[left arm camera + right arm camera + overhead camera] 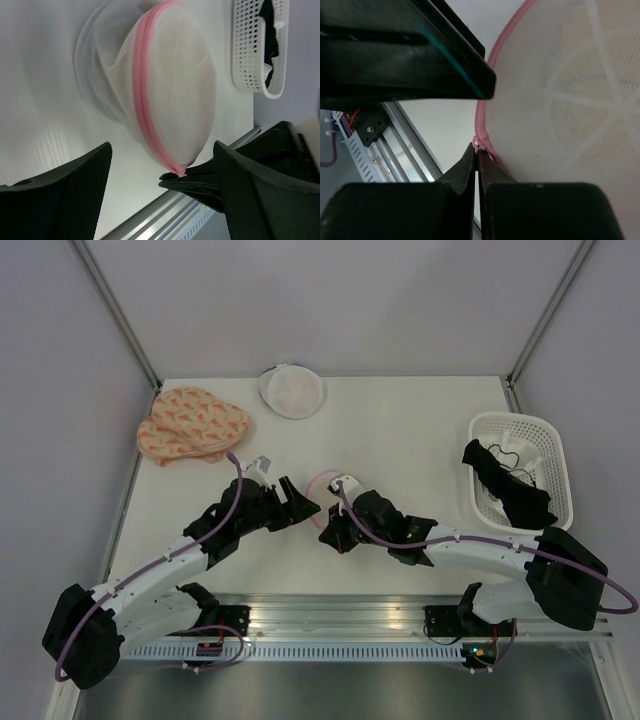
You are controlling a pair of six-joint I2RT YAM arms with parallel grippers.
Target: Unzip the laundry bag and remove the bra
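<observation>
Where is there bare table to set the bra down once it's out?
Widest bare patch: between the white mesh pouch, the basket and the right arm below. A smaller strip lies between the orange patterned cloth and the left arm. Crowded: the centre, where the left gripper and right gripper meet at the pink-rimmed laundry bag.

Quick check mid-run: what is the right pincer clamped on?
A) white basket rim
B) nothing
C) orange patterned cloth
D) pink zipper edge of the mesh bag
D: the right wrist view shows the right pincer shut on the pink zipper edge of the mesh laundry bag.
</observation>
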